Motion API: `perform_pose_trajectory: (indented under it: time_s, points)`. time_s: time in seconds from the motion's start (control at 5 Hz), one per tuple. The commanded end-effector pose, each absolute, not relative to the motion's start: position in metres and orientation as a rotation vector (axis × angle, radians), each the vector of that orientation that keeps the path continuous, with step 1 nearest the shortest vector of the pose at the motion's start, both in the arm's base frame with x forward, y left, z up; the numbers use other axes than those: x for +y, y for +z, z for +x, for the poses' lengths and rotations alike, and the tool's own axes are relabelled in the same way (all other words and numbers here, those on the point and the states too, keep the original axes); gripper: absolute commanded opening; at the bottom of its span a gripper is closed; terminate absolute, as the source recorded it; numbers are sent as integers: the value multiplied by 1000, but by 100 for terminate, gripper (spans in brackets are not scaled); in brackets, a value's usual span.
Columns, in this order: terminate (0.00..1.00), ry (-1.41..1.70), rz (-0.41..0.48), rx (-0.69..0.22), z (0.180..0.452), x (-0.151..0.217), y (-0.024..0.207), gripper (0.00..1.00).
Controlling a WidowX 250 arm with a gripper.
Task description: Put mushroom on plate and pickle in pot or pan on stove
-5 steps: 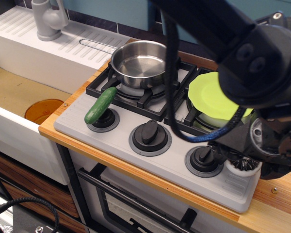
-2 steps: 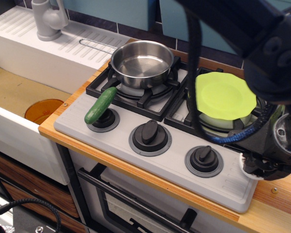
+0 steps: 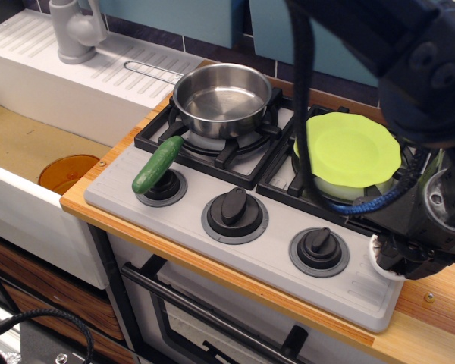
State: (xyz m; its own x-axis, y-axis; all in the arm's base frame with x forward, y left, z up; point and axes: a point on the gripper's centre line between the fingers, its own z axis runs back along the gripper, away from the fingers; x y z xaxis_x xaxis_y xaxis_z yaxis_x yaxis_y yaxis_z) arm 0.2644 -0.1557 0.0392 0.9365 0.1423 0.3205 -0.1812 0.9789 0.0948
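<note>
Overhead oblique view of a toy kitchen counter. The stove (image 3: 212, 199), a grey top with black burner grates, sits on a wooden counter (image 3: 432, 318) and carries three round black knobs along its front edge. The pan (image 3: 221, 99), shiny steel with low straight walls, stands empty on the left rear burner; its thin wire handle reaches back over the ribbed white drainboard (image 3: 68, 76). The pickle (image 3: 158, 163), smooth and dark green, lies tilted across the left front of the stove, its lower end over the left knob (image 3: 161, 184) and its upper end against the grate below the pan. The plate (image 3: 353, 149), lime green with a wavy rim, rests flat on the right burner, with nothing on its visible surface. The robot arm enters from the upper right, large and dark, with a blue-and-black cable (image 3: 364, 205) looping down in front of the plate. The gripper (image 3: 406, 258) is low at the front right corner of the stove, just right of the right knob (image 3: 319, 249). A white rounded edge of the mushroom (image 3: 378, 256) shows at the gripper's left side, touching it; the claw is clenched on it. An orange disc (image 3: 68, 172) lies in the sink (image 3: 23, 144) at left, below a grey faucet (image 3: 74, 30).
</note>
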Motion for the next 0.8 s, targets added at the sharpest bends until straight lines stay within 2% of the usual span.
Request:
perform_pose_trajectory:
  time_s: [0.0,0.2,0.4,0.6]
  points:
    - [0,158,82,-317,275,-151,89,0]
    - [0,156,73,-254,280,-142,128,0]
    - [0,137,89,-211,293,-130,155,0]
    - [0,100,87,-218,324,-112,159,0]
